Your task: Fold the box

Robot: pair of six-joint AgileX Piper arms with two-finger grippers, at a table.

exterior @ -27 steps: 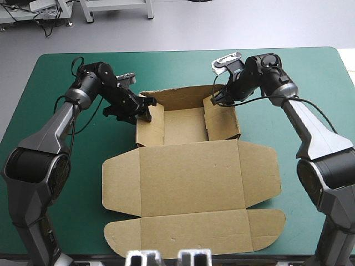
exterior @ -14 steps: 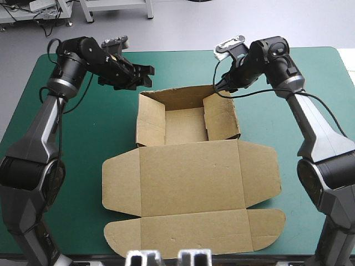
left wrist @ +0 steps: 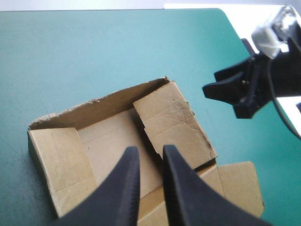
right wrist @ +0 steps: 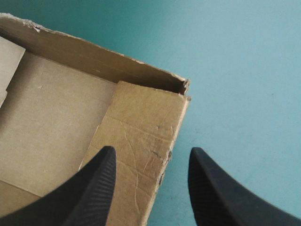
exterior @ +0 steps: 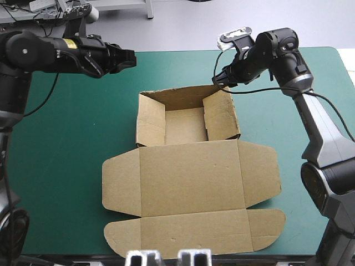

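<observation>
The half-open right end effector (right wrist: 151, 150) and the nearly closed, empty left end effector (left wrist: 149, 148) are hovering by the light, stiff box (exterior: 188, 177), probably best pinched at a wall rim.

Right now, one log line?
box: tray up, lid flat | left gripper: shut, clear of box | right gripper: open, over far-right corner

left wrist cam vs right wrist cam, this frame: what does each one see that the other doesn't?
Left wrist only: the whole raised tray of the brown cardboard box, with its left side wall and a corner of the flat lid. It also shows the right pincer beside the box, and the left pincer, all but shut, above the tray.
Right wrist only: the right pincer's black fingers half open, one over the wall flap, one over bare cover.
Both: far wall, right side wall, teal-green table cover.
</observation>
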